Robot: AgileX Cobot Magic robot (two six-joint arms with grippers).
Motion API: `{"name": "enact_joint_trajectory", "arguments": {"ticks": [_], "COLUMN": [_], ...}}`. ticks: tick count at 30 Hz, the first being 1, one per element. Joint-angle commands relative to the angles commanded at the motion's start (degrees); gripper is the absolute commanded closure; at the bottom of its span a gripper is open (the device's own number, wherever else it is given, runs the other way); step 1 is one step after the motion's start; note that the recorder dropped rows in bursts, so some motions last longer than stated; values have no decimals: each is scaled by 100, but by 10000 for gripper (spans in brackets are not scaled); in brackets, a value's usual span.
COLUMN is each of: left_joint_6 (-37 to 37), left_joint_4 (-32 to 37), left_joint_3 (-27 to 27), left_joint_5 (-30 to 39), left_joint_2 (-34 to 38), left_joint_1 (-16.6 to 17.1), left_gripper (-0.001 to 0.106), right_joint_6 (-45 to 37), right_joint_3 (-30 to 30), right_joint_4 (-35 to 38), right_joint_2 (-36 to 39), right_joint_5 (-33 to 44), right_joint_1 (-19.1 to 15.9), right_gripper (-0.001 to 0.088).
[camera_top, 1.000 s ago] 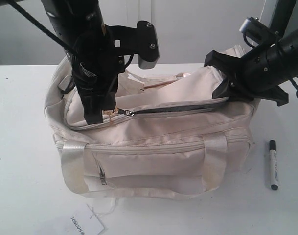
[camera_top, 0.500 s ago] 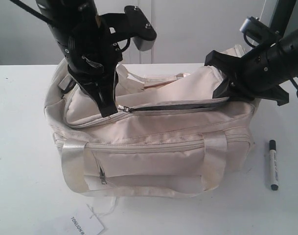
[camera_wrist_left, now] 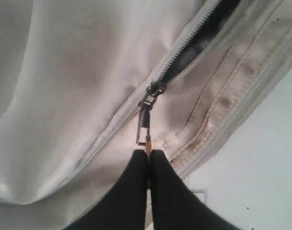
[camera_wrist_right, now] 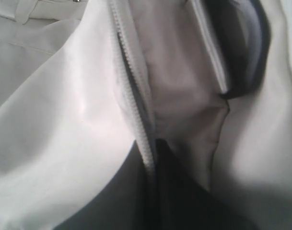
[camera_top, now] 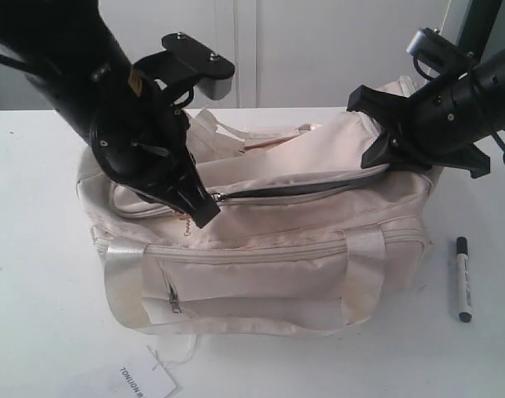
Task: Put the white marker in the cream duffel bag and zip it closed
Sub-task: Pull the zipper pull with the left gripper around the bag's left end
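Both grippers hold the cream duffel bag [camera_top: 269,249], and the white marker [camera_top: 463,279] lies outside it on the table [camera_top: 36,332].

The left gripper [camera_wrist_left: 148,154] is closed, its two black fingers pinching the end of the metal zipper pull [camera_wrist_left: 145,125] at the left part of the top zipper. From the slider toward the right the zipper is open, and dark lining shows in the gap. The right gripper [camera_top: 383,157] is also closed, clamping the fabric and zipper edge at the far right end of the bag. The marker lies flat to the right of the bag, apart from it, with its black cap pointing to the far side. A paper tag [camera_top: 140,380] lies on the table near the bag's front left corner.
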Motion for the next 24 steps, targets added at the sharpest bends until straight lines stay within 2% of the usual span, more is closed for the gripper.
{"name": "enact_joint_trajectory", "arguments": {"ticks": [5,7,11,15,21,24], "left_joint_6": [71,373,658,658,681,743], "left_joint_4": [-679,-1163,-1654,-1745,-1741,-1609], "left_joint_3": [823,1143,1398,1680,1732,1732], "left_joint_5": [-986,-1297,-1493,-1919,-1842,-1671], "left_joint_2": [-614,-859,-1000,-1000,-1000,-1010], "left_joint_1": [459,571,580,592,890,907], "left_gripper": [1053,1053,1053,1053,1053,1053], "right_joint_6": [0,0,0,0,0,0], "right_joint_3": [0,0,0,0,0,0], "right_joint_4": [0,0,0,-22,-109,-110], "right_joint_2": [0,0,0,0,0,0], "right_joint_5": [0,-9,-9,-23,-37,-62], "right_joint_1": [0,0,0,0,0,0], "right_gripper": [868,868,868,868,868,868]}}
